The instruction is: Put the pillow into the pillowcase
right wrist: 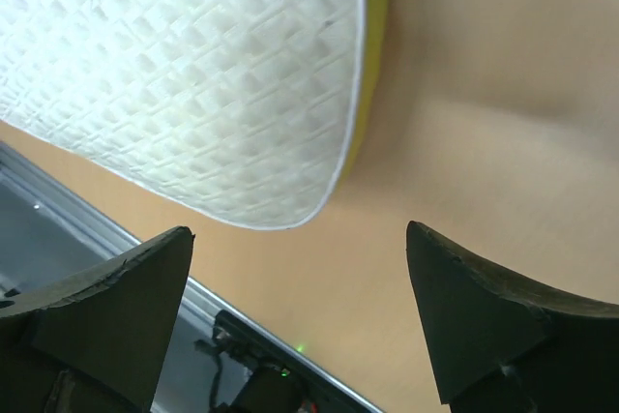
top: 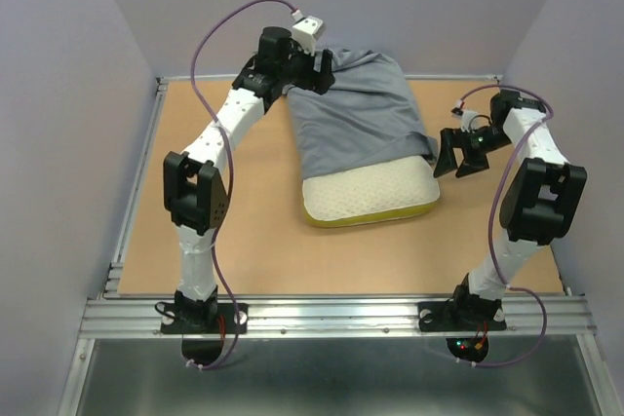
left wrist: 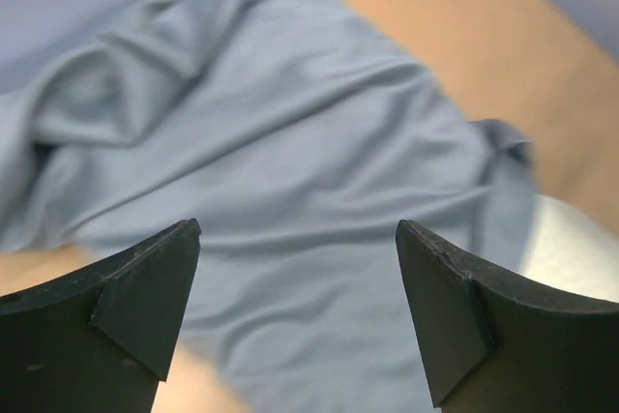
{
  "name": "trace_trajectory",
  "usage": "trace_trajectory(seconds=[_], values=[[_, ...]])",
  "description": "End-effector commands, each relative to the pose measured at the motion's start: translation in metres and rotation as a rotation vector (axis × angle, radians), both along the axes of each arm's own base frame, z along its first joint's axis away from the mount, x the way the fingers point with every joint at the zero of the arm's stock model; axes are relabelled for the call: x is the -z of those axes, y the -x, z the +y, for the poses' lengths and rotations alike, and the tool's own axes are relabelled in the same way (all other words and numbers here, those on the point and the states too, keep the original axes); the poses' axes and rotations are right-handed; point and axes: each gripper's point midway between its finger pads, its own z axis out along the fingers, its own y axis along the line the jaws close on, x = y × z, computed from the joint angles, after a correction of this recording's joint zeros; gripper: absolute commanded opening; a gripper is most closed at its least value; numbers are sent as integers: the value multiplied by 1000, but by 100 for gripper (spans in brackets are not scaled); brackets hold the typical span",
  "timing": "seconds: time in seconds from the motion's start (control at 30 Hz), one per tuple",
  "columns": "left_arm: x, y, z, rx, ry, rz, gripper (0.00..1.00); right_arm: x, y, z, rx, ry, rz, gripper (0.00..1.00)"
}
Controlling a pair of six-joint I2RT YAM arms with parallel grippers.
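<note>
In the top view we see the pillow lying in the middle of the worktop. Its far part is inside the grey pillowcase. Its near part sticks out, white and bumpy, toward the bottom of the frame, with a yellow band along its lower edge. The pillowcase is wrinkled and reaches up to the top middle of the frame. The left claw is at the top of the frame, at the upper left corner of the pillowcase. In the left wrist view its 2 fingers stand wide apart with nothing between them, and the grey cloth lies under them. The right claw is at the right of the frame, just beside the right side of the pillow. In the right wrist view it is wide open too and holds nothing. A round corner of the pillow fills the upper left of that frame.
</note>
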Motion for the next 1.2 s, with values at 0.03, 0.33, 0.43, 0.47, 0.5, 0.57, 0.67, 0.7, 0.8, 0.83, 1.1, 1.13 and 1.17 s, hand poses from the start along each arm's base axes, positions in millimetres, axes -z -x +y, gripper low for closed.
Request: trace_trajectory(seconds=[0.03, 0.33, 0.43, 0.47, 0.5, 0.57, 0.67, 0.7, 0.8, 0.83, 1.1, 1.13, 1.17], values=[[106, -6, 48, -34, -331, 137, 82, 6, 30, 26, 9, -88, 125, 96], [195, 59, 26, 233, -508, 266, 31, 61, 18, 23, 56, -48, 200, 51], [221, 131, -5, 449, -551, 324, 11, 66, -17, 9, 79, 16, 130, 39], [214, 152, -14, 502, -544, 313, 8, 68, -30, 4, 84, 31, 107, 36], [225, 198, -33, 619, -546, 341, 5, 57, -55, -4, 94, 63, 38, 35], [219, 243, -49, 717, -514, 349, 4, 61, -78, -10, 97, 75, 11, 35], [195, 309, -90, 875, -436, 336, 4, 54, -120, -15, 118, 70, -60, 38], [183, 322, -102, 886, -391, 343, 12, 42, -139, -18, 132, 73, -110, 41], [135, 304, -113, 822, -265, 263, 42, 36, -158, -22, 157, 77, -143, 66], [121, 288, -110, 770, -231, 238, 55, 35, -162, -24, 171, 85, -147, 72], [66, 134, 19, 249, -148, 240, 65, -5, -127, -38, 144, 150, -201, 95], [69, 136, 29, 236, -162, 244, 65, -15, -114, -37, 129, 153, -205, 95], [77, 140, 34, 231, -186, 257, 65, -17, -104, -34, 108, 151, -197, 95]])
